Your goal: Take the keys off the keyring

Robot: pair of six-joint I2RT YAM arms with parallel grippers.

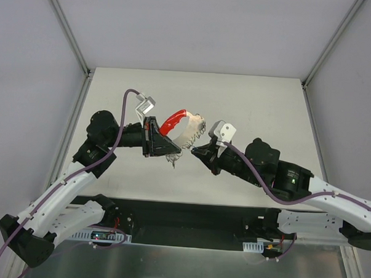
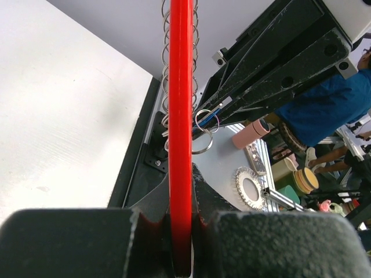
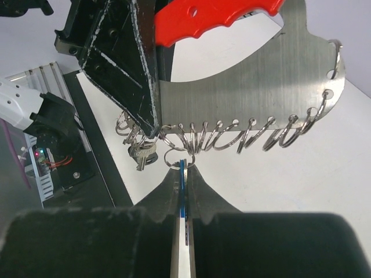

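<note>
The left fingers (image 2: 243,246) are clamped shut on the end of the thin metal plate, seen edge-on, and hold it up off the surface (image 1: 261,105) between the two arms. That grip is the anchor, so it should be rigid and not twist. A row of wire rings (image 3: 272,136) hangs along the plate's lower edge. Near the row's left end a small bunch of keys (image 3: 142,157) dangles just beside the left arm's fingertip. Just right of them one keyring (image 3: 175,155) carries a thin blue-edged key (image 3: 182,174), which the right fingers (image 3: 278,243) pinch, nearly shut. The step in hand, as I judge it, is to walk that key around the ring's coil. Pull along the wire rather than straight away from the plate, with light tension, so the ring turns instead of jamming in its hole. A hard tug could slip the key out of so thin a pinch.
</note>
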